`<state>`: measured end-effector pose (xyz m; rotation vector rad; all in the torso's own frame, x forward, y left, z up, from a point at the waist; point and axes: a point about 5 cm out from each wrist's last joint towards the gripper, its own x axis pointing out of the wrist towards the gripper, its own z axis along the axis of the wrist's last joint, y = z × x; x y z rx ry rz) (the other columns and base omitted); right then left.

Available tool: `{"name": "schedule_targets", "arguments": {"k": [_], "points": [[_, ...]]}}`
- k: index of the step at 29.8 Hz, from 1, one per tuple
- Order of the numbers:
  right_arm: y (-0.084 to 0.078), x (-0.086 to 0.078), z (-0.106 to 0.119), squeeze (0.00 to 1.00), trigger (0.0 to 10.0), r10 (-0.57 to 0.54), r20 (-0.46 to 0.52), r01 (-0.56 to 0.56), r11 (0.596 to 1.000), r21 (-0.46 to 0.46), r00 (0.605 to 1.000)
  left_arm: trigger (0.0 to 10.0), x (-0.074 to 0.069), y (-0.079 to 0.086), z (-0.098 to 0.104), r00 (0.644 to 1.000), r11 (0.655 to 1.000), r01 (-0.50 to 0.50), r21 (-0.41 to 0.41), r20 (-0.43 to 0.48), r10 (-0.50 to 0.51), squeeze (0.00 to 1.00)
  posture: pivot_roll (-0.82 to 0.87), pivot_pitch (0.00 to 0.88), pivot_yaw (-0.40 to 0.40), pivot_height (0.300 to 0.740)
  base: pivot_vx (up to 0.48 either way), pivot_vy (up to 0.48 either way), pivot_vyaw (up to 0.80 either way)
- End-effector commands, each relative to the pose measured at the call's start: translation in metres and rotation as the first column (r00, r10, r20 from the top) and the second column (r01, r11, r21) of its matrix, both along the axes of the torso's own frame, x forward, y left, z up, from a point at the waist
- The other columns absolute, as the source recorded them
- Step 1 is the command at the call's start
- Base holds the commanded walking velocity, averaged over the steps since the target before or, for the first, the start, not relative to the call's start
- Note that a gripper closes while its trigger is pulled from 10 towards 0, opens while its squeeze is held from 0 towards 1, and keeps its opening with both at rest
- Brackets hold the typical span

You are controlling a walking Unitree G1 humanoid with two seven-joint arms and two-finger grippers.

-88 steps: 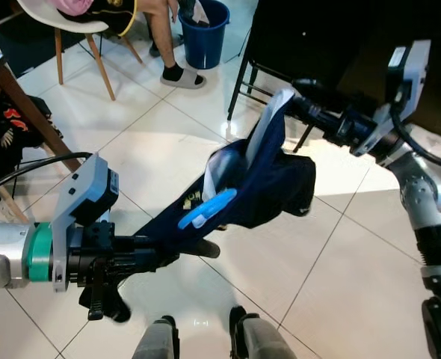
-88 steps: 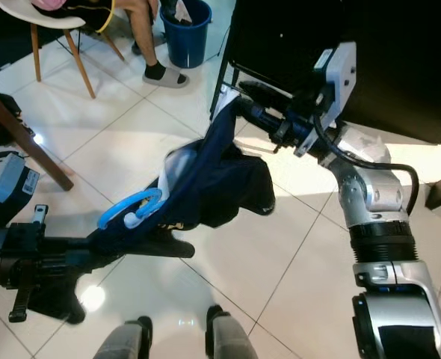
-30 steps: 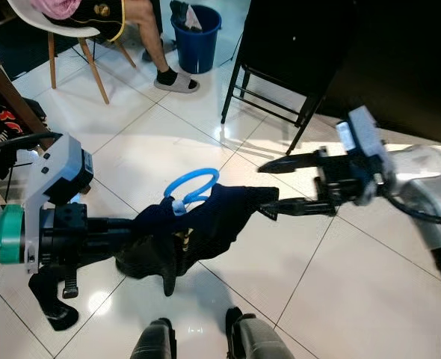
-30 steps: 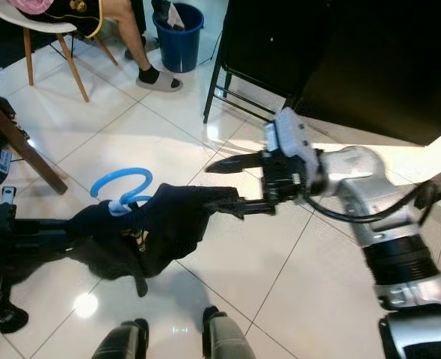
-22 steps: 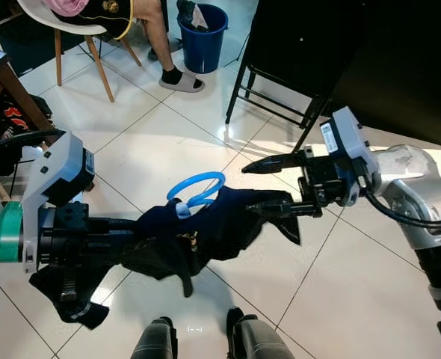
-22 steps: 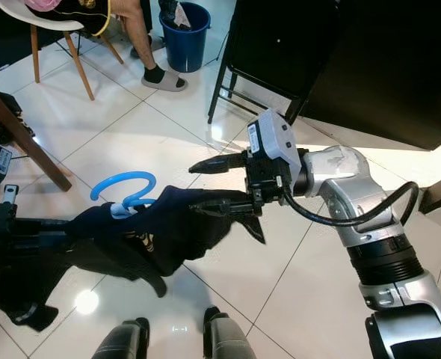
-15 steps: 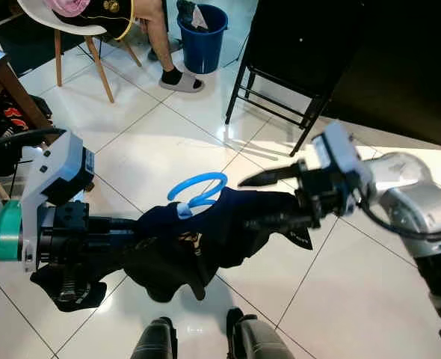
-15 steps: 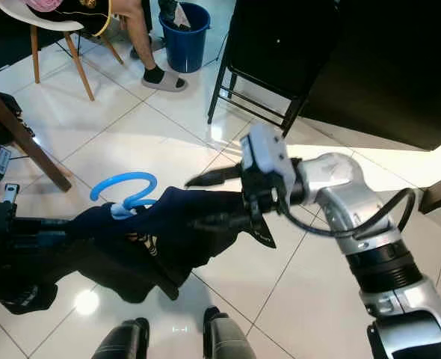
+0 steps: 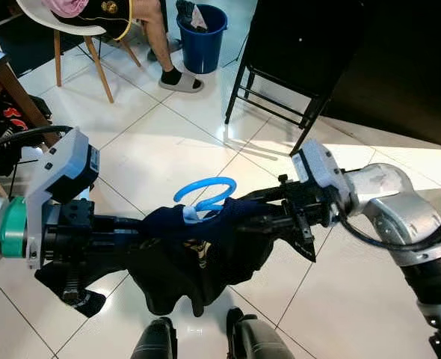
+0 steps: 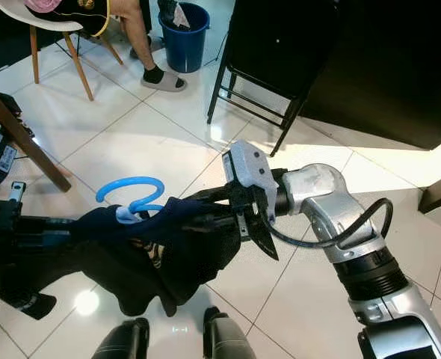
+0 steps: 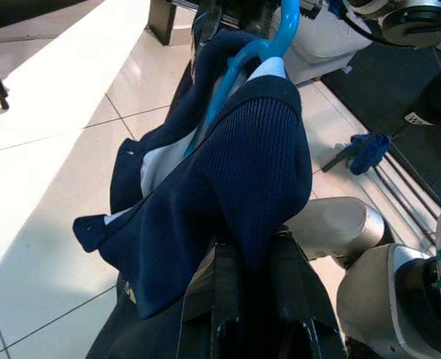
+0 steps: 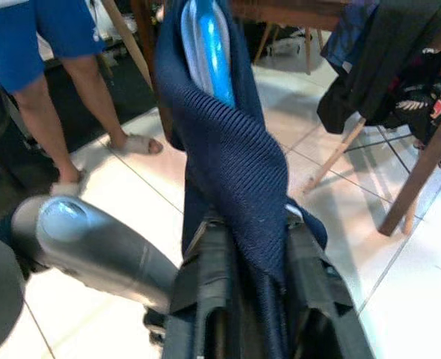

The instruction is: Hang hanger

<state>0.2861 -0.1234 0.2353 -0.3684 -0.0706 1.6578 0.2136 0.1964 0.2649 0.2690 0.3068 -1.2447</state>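
Frame centre: I had left gripper (image 9: 142, 224) and right gripper (image 9: 261, 213) both clamped on garment (image 9: 198, 250) (soft, floppy); I'd grab stiff hanger (image 9: 204, 196) hook.

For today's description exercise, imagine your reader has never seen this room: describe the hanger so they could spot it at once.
Start at the white tiled floor in front of the robot, where its left gripper and right gripper hold a dark navy garment between them. The hanger pokes up from that garment: a bright light-blue plastic hook, the only curved pale-blue thing there.
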Motion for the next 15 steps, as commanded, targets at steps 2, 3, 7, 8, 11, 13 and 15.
{"name": "schedule_targets", "arguments": {"k": [2,3,7,8,11,13,15], "points": [[0.001,-0.006,0.002,0.0,0.0,0.051,-0.023,-0.051,0.999,0.009,0.998,10.0,-0.001,-0.002,0.002,0.999,1.0,0.017,-0.008,0.03,-0.017,0.0,0.06,0.159,0.002,0.74,0.0,0.0,0.0],[-0.001,-0.008,0.004,0.0,0.0,0.072,-0.041,-0.071,0.997,0.013,0.997,10.0,0.0,-0.003,0.002,0.999,1.0,0.014,-0.009,0.032,-0.014,0.0,0.05,0.159,0.001,0.74,0.0,0.0,0.0],[-0.004,-0.011,0.006,0.0,0.0,0.088,-0.063,-0.087,0.996,0.021,0.994,10.0,0.001,-0.002,0.001,0.998,1.0,0.006,-0.002,0.064,-0.006,0.0,0.05,0.16,0.001,0.74,0.0,0.0,0.0],[-0.004,-0.011,0.006,0.0,0.0,0.088,-0.063,-0.087,0.996,0.021,0.994,10.0,0.001,-0.002,0.001,0.998,1.0,0.006,-0.002,0.064,-0.006,0.0,0.05,0.16,0.001,0.74,0.0,0.0,0.0],[-0.006,-0.012,0.007,0.0,0.0,0.084,-0.07,-0.083,0.996,0.025,0.994,10.0,0.002,-0.002,0.001,0.996,1.0,-0.01,0.008,0.088,0.01,0.0,0.05,0.16,0.001,0.74,0.0,0.0,0.0],[-0.008,-0.011,0.008,0.0,0.0,0.071,-0.075,-0.069,0.997,0.038,0.995,10.0,0.003,-0.003,-0.002,0.994,0.999,-0.042,0.024,0.106,0.04,0.0,0.05,0.16,0.005,0.74,0.0,0.0,0.0],[-0.011,-0.01,0.009,0.0,0.0,0.045,-0.077,-0.041,0.998,0.05,0.996,10.0,0.006,-0.006,-0.003,0.986,0.994,-0.11,-0.029,0.125,0.113,1.0,0.05,0.16,0.003,0.74,0.0,0.0,0.0]]}}
